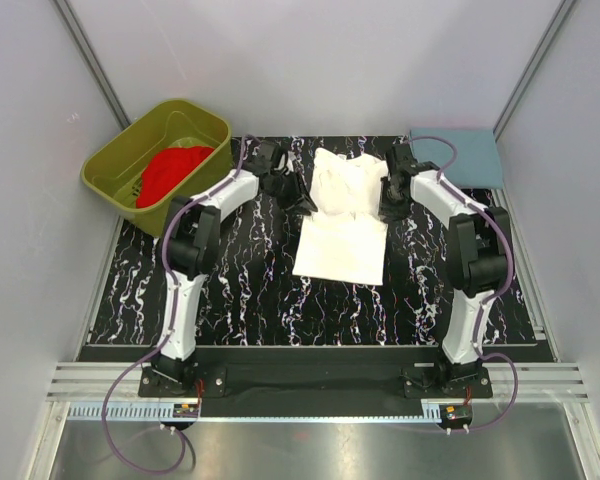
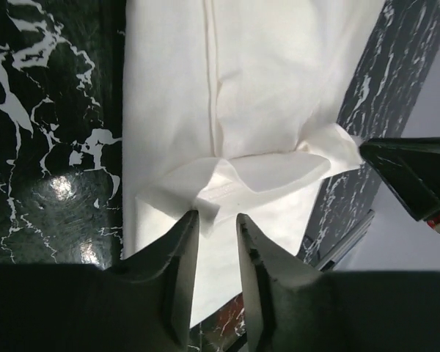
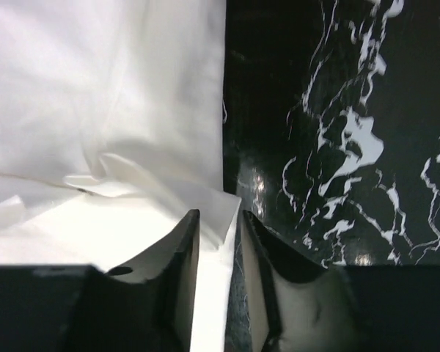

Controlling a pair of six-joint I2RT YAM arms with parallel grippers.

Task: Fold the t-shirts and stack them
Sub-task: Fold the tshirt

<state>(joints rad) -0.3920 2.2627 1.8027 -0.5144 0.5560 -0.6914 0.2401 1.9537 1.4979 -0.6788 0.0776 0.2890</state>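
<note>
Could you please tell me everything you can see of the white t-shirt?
The white t-shirt is plain, soft cloth, lying mid-table on the black marbled table. Its near half lies flat and rectangular; its far half is folded over and rumpled. The left gripper and right gripper flank that rumpled part, jaws slightly parted over its edges.

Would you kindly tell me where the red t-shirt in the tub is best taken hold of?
Best pinch the raised middle of the red t-shirt from straight above: it lies bunched inside the olive tub, whose walls likely block a sideways approach.

White t-shirt (image 1: 342,225) on table (image 1: 230,285); red t-shirt (image 1: 170,170) in tub (image 1: 108,172).
</note>
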